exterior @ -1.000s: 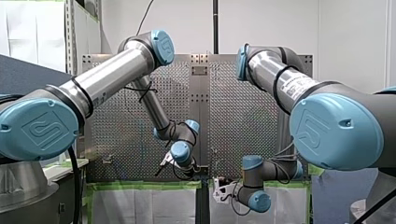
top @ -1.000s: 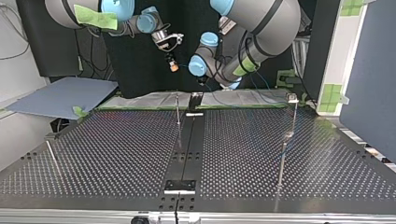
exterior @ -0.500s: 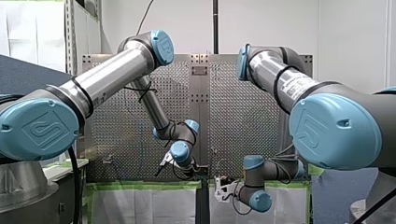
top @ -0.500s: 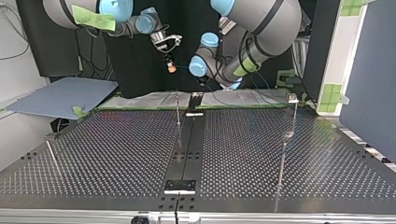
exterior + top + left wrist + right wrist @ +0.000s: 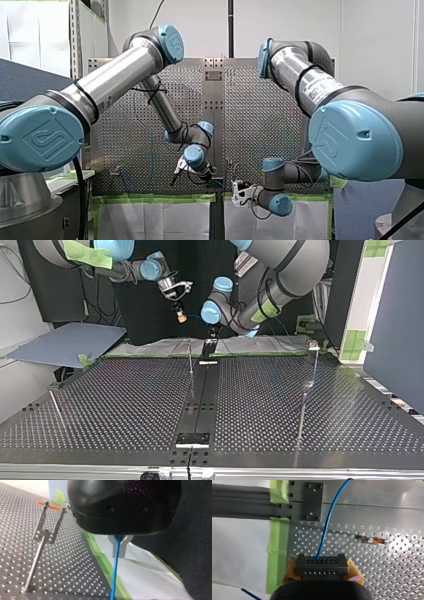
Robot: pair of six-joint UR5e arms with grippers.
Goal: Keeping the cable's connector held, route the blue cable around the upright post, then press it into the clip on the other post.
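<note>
While my right pincer (image 5: pixel 322 574) clamps the connector (image 5: pixel 321 563) between its yellow pads (image 5: pixel 355 572), the blue cable (image 5: pixel 329 517) leaves one of the connector's holes. From there it runs ahead over the perforated tabletop (image 5: pixel 372 562).

My left pincer (image 5: pixel 119 554) has its metal fingers (image 5: pixel 125 545) pressed together on the blue cable. The cable passes between them and carries on beyond the fingertips, over white sheeting (image 5: pixel 150 580) edged with green tape (image 5: pixel 105 562). Beside that pincer, and well apart from the cable, a clip post (image 5: pixel 35 560) stands on the tabletop. The forked clip (image 5: pixel 51 521) at its head is tipped in orange.

From the top view I see both pincers hanging in the upper middle of the frame, above the tabletop's far edge. The right one is left of the other and slightly higher. Just below them, near the frame's centre, stands a thin centre post (image 5: pixel 190 357), and a taller post (image 5: pixel 306 400) stands right of centre. I cannot tell from that view which of the two carries the clip.

From the front view, the two pincers sit low in the middle of the frame, near each other, with the left one higher.
</note>
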